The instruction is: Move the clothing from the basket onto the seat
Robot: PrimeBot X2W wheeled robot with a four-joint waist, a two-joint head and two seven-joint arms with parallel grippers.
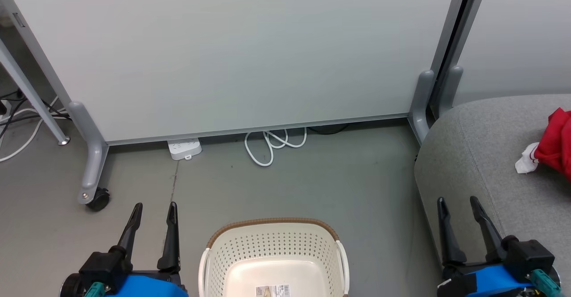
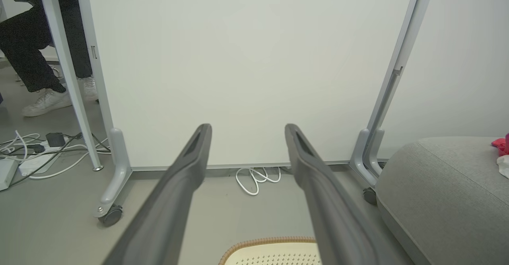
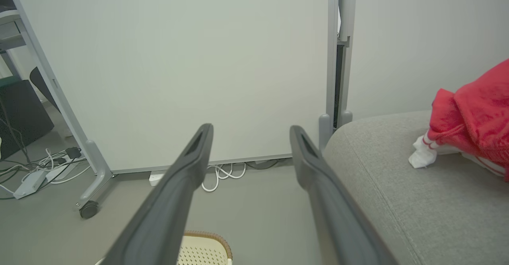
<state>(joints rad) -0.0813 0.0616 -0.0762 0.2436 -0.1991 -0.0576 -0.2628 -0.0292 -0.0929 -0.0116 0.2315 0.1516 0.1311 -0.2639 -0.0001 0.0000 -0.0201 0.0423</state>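
Clothing (image 1: 557,141) lies heaped on the seat (image 1: 473,154), well apart from the basket (image 1: 272,243), whose visible floor looks bare, so the transfer seems finished; the left tool (image 1: 156,205) and right tool (image 1: 457,199) rest either side, fingers apart, holding nothing.

The left gripper (image 1: 155,205) sat low on the robot's left. Its two dark fingers (image 1: 131,230) pointed up and away, spread wide with nothing between them. The right gripper (image 1: 457,199) sat low on the right the same way, wide apart and holding nothing. Each had a blue wrist (image 1: 142,286) behind it. How the arms bent was hard to tell.
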